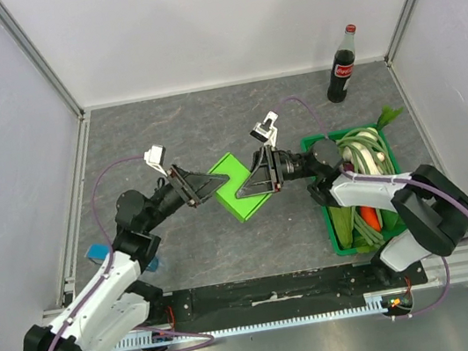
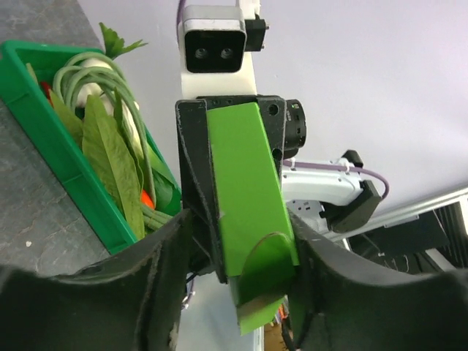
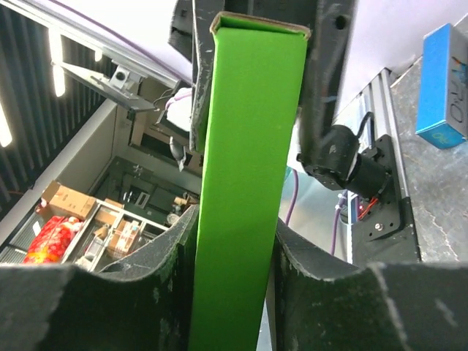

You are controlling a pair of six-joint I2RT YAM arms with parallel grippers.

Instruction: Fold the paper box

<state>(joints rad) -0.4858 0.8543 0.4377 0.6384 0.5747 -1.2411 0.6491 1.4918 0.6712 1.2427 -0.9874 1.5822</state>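
The lime-green paper box [image 1: 237, 186] is held off the grey table between my two grippers, which face each other. My left gripper [image 1: 211, 185] grips its left end; in the left wrist view [image 2: 241, 292] the box [image 2: 245, 183] stands between the pads, with a rounded flap at its near end. My right gripper [image 1: 257, 181] grips its right side; in the right wrist view [image 3: 234, 292] the box [image 3: 248, 146] is an opened-out sleeve pinched between both pads. The other arm's fingers flank its far end.
A dark-green crate [image 1: 322, 215] of vegetables stands right of the box, also in the left wrist view [image 2: 44, 139]. A cola bottle [image 1: 342, 66] stands at the back right. A small blue block [image 1: 96, 251] lies at the left edge, also in the right wrist view [image 3: 444, 80].
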